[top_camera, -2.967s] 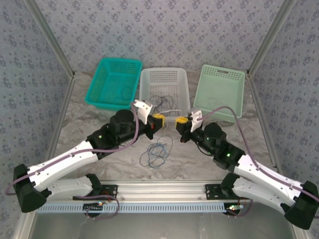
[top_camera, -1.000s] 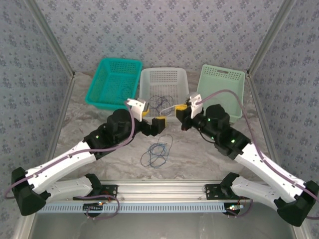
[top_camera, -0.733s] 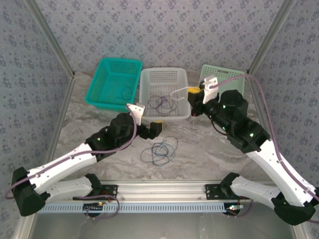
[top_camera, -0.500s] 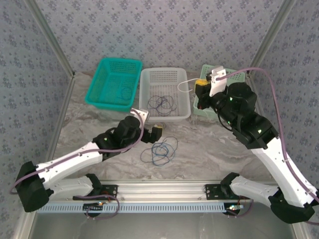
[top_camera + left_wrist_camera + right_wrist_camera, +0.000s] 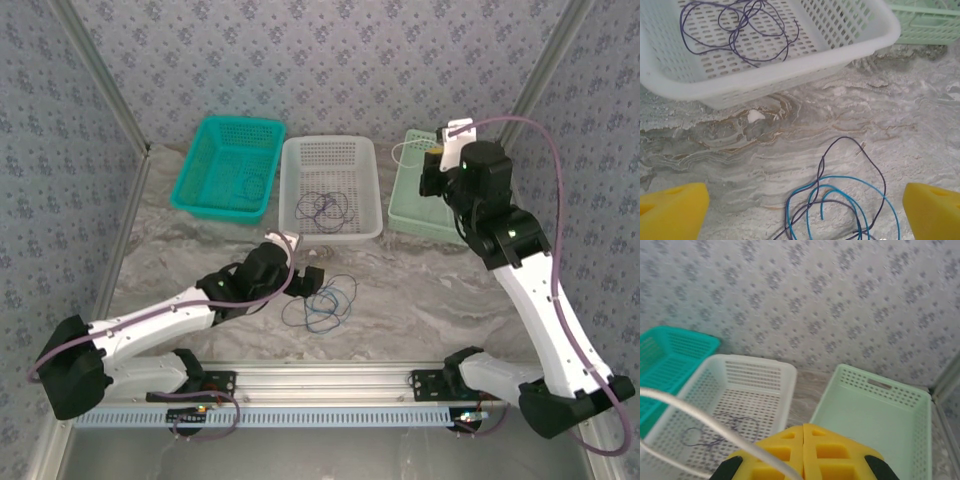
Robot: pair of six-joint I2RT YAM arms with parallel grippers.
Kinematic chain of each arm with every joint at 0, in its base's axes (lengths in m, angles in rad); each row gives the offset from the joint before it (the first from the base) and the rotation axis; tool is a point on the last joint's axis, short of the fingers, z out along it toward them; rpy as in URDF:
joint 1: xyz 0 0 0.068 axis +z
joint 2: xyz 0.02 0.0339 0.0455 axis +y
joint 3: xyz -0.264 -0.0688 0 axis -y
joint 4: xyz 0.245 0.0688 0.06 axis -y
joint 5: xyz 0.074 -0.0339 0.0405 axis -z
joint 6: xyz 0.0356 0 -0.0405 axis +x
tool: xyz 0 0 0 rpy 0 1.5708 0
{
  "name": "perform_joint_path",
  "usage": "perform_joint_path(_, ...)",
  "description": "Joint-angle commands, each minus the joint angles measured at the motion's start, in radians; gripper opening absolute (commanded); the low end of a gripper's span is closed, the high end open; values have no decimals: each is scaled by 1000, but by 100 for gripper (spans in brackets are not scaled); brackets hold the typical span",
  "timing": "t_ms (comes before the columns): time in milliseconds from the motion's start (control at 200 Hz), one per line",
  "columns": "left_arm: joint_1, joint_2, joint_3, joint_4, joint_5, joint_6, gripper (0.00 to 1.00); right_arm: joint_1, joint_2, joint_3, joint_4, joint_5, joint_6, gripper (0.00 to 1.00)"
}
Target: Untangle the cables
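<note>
two arms, one heap: left is the near one

loose tangle (image 5: 322,302) of blue + dark purple cables lies on the table (image 5: 420,290), just in front of the white basket (image 5: 330,232). left gripper (image 5: 311,277) hovers right beside it, fingers (image 5: 675,210) wide apart. in left wrist view the loops sit low + centre between the two pads, spread across the gap rather than along it. the dark strand arcs up toward the basket, blue loops nest under it.

right gripper (image 5: 803,440) is high over the green basket (image 5: 875,415), well apart from the heap. its pads are pressed together w/ a pale cable (image 5: 690,407) running out to the left, so it looks clamped on that.

a purple cable (image 5: 740,35) already lies in the white basket, a dark cable (image 5: 250,185) in the teal basket (image 5: 205,200).

judgement: left arm is nearer by far, so the next pick is prob its job. drop straight down, close on one strand only, likely the dark arc where it stands clear of the blue. risk: pinching both colours at once.
</note>
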Motion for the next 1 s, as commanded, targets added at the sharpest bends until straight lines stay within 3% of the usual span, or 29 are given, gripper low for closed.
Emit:
perform_joint_path(0, 3, -23, -24, 13, 8, -24, 100, -75, 68, -24, 54, -22, 29, 0)
perform_joint_path(410, 3, -206, -186, -34, -70, -90, 100, -322, 353, -59, 192, -2, 156, 0)
perform_joint_path(745, 3, -318, -238, -87, -103, -124, 99, -349, 680, 161, -73, -108, 180, 0)
perform_joint_path(994, 4, -374, -261, -107, -120, -132, 100, -365, 769, 195, -173, -104, 201, 0)
